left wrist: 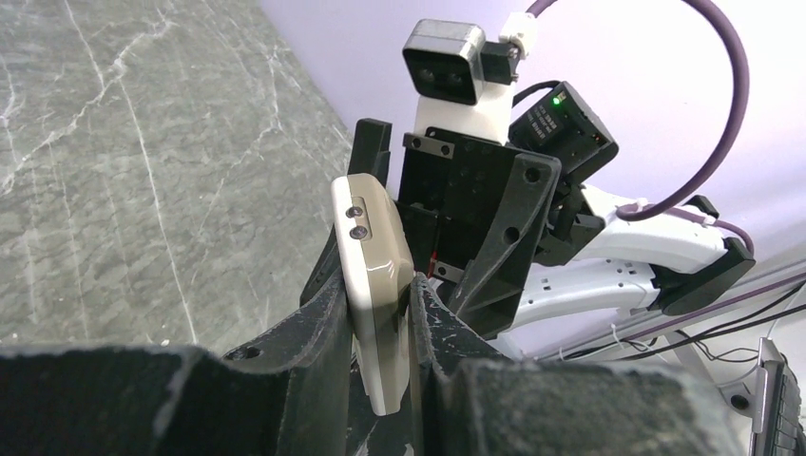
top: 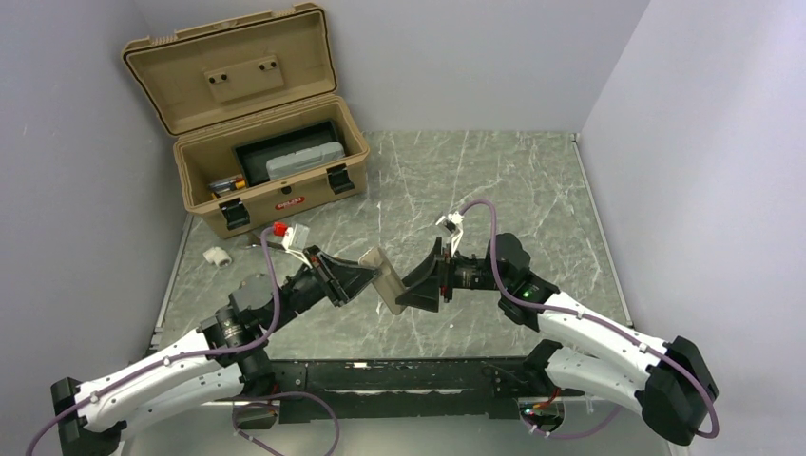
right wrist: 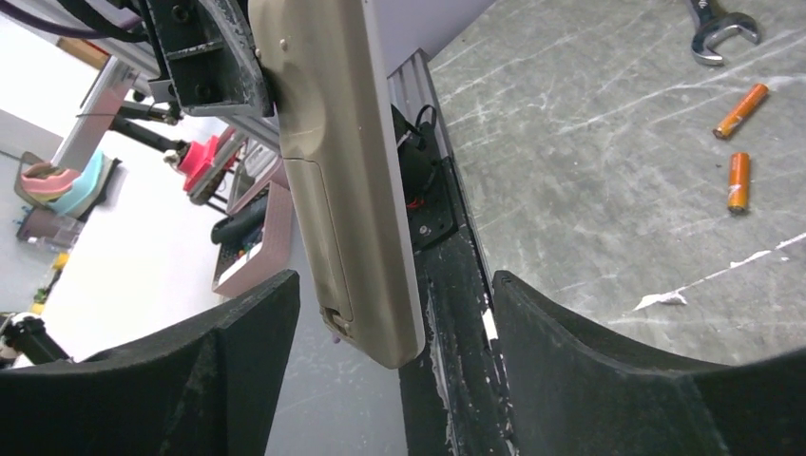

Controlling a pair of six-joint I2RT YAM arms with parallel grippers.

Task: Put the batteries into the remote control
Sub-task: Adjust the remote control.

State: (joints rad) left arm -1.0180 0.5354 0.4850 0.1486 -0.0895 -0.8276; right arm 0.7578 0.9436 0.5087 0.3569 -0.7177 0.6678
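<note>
The remote control point(top: 385, 277) is a slim beige-white bar held up above the table's middle, with my left gripper point(top: 364, 273) shut on its upper part. In the left wrist view both fingers press its sides point(left wrist: 375, 285). My right gripper point(right wrist: 396, 277) is open, and the remote's lower end point(right wrist: 347, 190), back side with the battery cover showing, hangs between its jaws with a gap on each side. Two orange batteries point(right wrist: 740, 110) point(right wrist: 738, 180) lie loose on the table, apart from both grippers.
An open tan toolbox point(top: 276, 180) stands at the back left with a grey case point(top: 304, 161) inside. A small white block point(top: 218, 255) lies near the left wall. A wrench point(right wrist: 719, 28) lies beyond the batteries. Walls close in left, back and right.
</note>
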